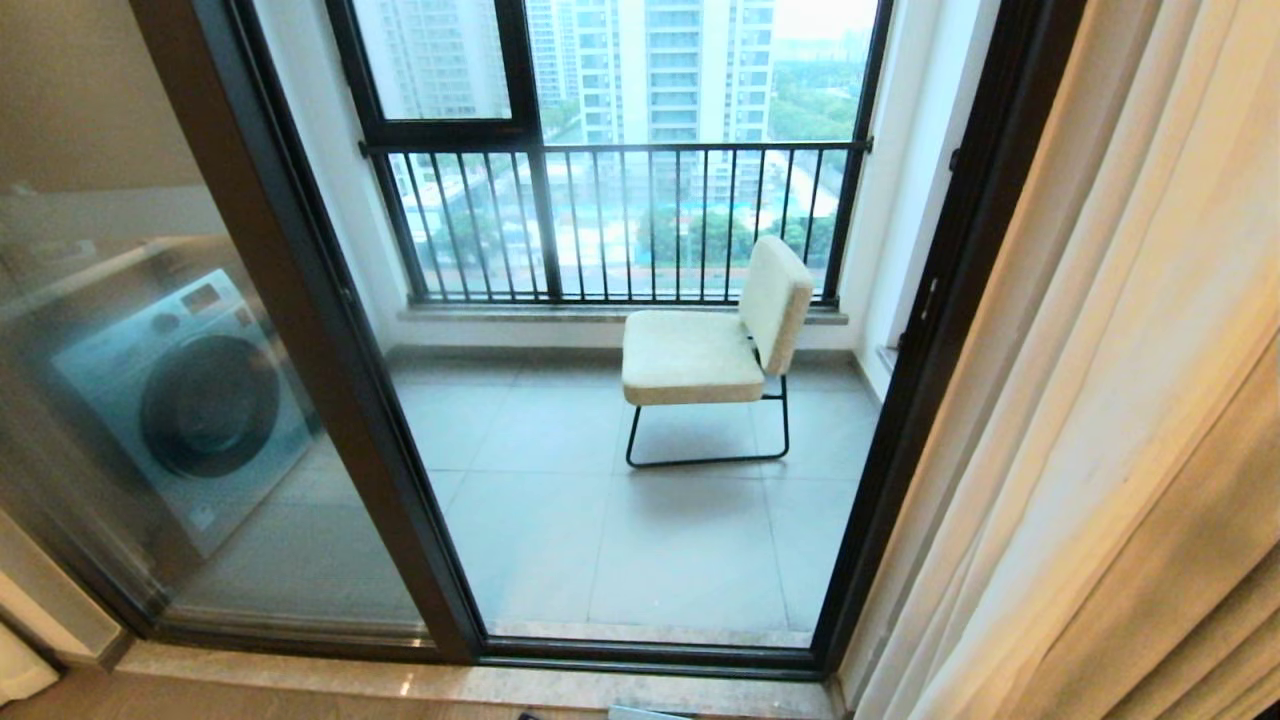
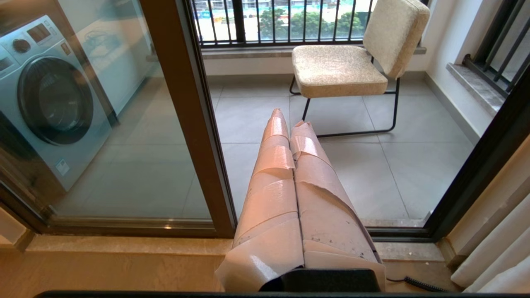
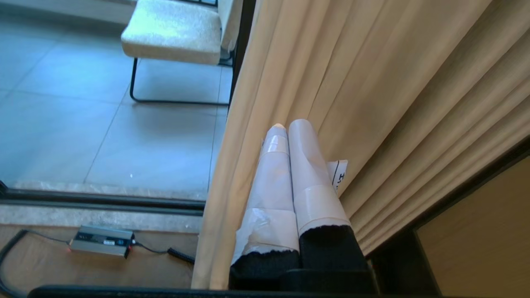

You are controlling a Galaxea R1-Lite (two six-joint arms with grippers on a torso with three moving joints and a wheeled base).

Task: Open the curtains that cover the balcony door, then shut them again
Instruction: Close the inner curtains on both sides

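Head view shows the cream pleated curtains gathered at the right, leaving the dark-framed glass balcony door uncovered. Beyond it stand a cream cushioned chair and a grey washing machine. Right gripper, fingers pressed together, empty, lies against the curtain folds. Left gripper, likewise pressed together, points toward the chair.

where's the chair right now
In the head view the chair stands on the balcony floor, right of centre, just in front of the railing and beyond the balcony door.
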